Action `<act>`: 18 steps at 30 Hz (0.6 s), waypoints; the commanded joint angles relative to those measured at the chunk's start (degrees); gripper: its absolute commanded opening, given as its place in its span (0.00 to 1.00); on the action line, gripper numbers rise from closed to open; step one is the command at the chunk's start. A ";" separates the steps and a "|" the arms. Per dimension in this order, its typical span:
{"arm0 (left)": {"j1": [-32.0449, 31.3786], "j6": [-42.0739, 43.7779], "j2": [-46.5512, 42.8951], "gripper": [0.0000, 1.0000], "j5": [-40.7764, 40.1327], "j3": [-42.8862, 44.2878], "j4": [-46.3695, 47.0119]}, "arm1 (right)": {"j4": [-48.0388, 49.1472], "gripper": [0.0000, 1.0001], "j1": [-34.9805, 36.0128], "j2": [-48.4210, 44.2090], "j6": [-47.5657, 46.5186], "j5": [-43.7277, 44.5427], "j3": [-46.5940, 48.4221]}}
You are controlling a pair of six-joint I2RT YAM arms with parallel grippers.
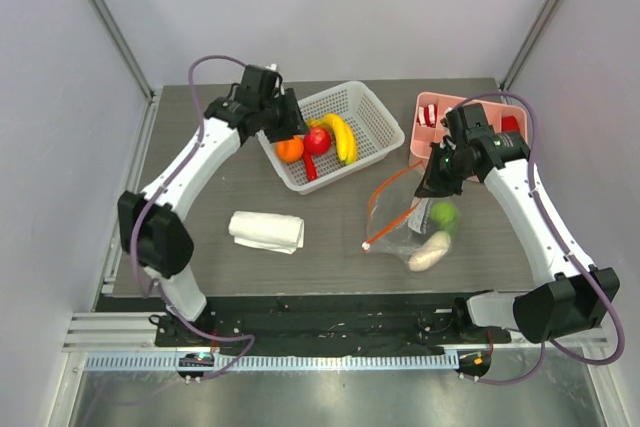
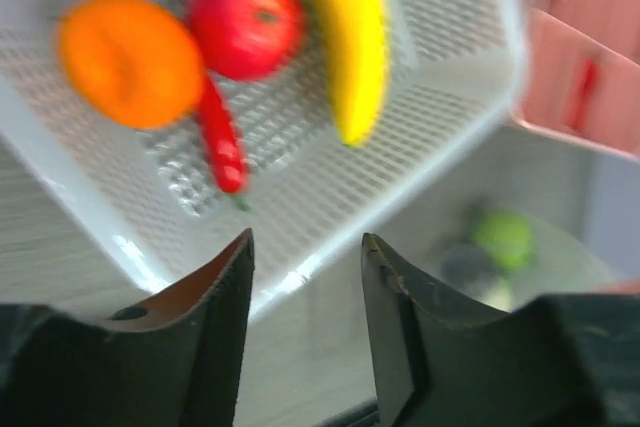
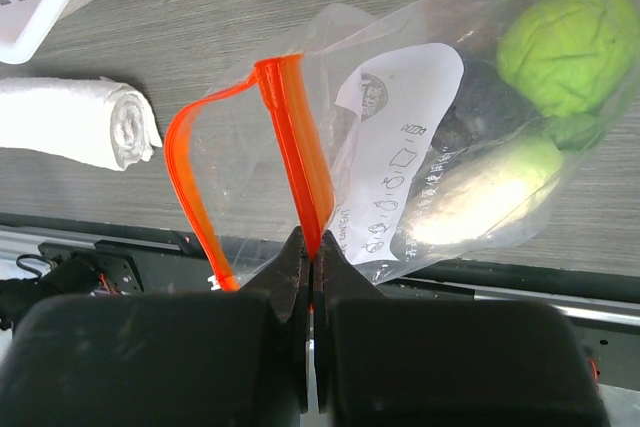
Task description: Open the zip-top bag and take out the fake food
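Pinching the zip strip [image 3: 295, 137] of the bag [image 3: 400, 187] in my closed right tool [image 3: 312, 247], I am holding its mouth open on the counter [image 3: 200, 17] so my half-open, empty left tool [image 2: 307, 242], hovering over the basket [image 2: 440, 97], can reach in.

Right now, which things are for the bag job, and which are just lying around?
For the job: bag, pinched by the right gripper; green apple and radish inside it; orange, red apple and banana in the basket.
Lying around: cloth, pink tray.
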 commanded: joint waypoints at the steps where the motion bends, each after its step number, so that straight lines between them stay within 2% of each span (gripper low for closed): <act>1: -6.19 -2.02 -9.75 0.44 16.74 -8.68 11.83 | -0.07 0.01 -0.01 0.16 -1.34 -1.58 2.26; 3: -9.53 -4.95 -11.79 0.38 19.32 -11.96 19.72 | -0.16 0.01 -0.01 0.07 -1.43 -2.02 2.61; 4: -13.11 -6.09 -12.49 0.38 19.77 -13.54 20.90 | -0.16 0.01 0.08 0.07 -1.52 -2.89 2.70; 7: -18.75 -6.54 -13.20 0.35 19.16 -14.34 23.45 | -0.07 0.01 0.34 0.25 -1.08 -4.48 2.88; 11: -22.02 -8.65 -10.58 0.24 17.41 -14.61 23.73 | 0.63 0.01 2.18 0.42 0.23 -4.92 3.05; 18: -25.63 -8.48 -5.48 0.22 15.56 -14.52 21.97 | 1.42 0.01 3.50 0.60 1.99 -5.88 2.97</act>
